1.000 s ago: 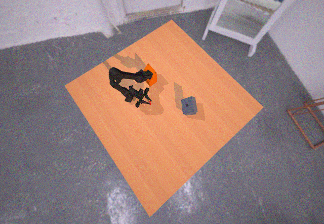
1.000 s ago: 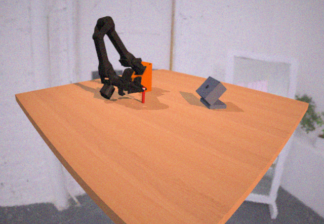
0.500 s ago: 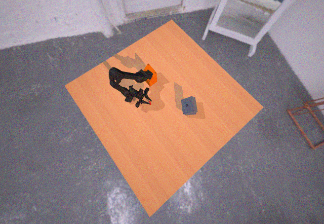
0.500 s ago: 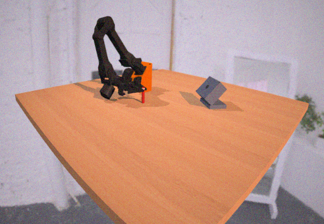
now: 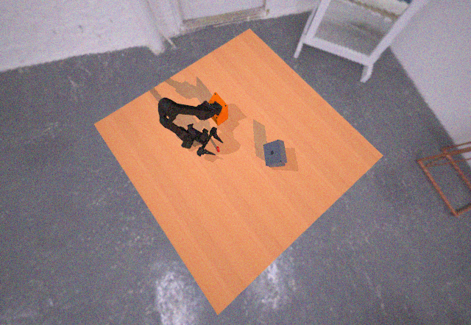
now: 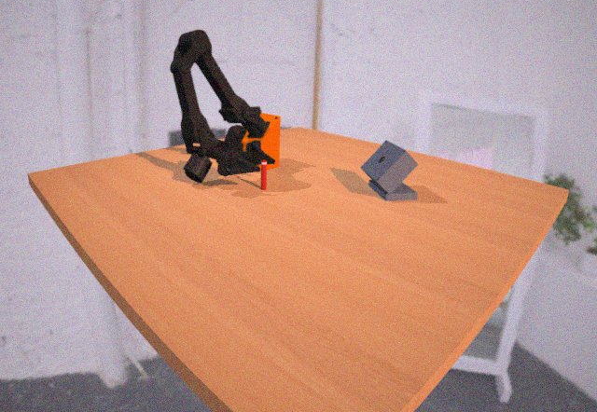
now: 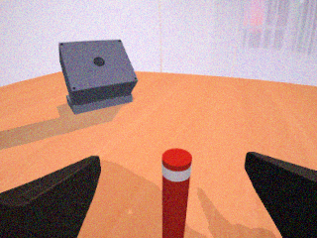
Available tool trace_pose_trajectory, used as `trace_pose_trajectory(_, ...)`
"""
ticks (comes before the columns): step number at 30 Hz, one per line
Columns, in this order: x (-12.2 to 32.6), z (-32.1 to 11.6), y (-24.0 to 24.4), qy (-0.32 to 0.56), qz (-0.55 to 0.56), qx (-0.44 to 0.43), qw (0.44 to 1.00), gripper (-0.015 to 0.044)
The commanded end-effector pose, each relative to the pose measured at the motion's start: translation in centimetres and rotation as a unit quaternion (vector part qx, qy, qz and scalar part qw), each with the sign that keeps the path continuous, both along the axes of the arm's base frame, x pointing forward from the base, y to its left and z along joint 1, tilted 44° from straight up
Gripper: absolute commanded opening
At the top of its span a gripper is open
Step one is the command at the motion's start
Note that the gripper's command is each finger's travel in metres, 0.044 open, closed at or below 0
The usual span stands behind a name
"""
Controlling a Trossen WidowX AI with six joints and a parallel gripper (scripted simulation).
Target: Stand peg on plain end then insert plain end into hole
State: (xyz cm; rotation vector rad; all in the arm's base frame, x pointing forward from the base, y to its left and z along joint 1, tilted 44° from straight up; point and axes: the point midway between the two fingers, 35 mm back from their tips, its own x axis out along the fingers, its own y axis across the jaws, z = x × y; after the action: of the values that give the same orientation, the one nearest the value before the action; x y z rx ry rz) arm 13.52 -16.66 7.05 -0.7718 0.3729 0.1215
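The red peg point(image 5: 218, 148) point(image 6: 263, 177) point(image 7: 175, 210) stands upright on the table, its white-banded end up and its plain end down. My gripper point(image 5: 218, 148) point(image 6: 266, 165) point(image 7: 173, 162) is open around the peg's upper part. In the wrist view there is a wide gap between the peg and each finger, and neither finger touches it. The grey sloped panel point(image 5: 280, 154) point(image 6: 395, 172) point(image 7: 90, 76) stands on its base, beyond the peg and to the left in the wrist view. Its round hole point(image 5: 271, 152) point(image 6: 381, 159) point(image 7: 99, 61) is empty.
An orange block point(image 5: 223, 115) point(image 6: 273, 140) stands upright on the table point(image 5: 228, 218) point(image 6: 289, 263), close beside the arm. The table's edges lie well out from the peg and the panel. A white-framed mirror point(image 5: 334, 52) stands on the floor beyond the table.
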Motion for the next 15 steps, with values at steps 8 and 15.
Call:
trace_pose_trajectory(8, 0.6, 1.7, 0.5, 0.006, 0.002, 0.001, 1.000, 0.0440)
trace_pose_trajectory(15, 1.9, 6.3, 3.4, 0.015, 0.005, -0.001, 1.000, 0.0440)
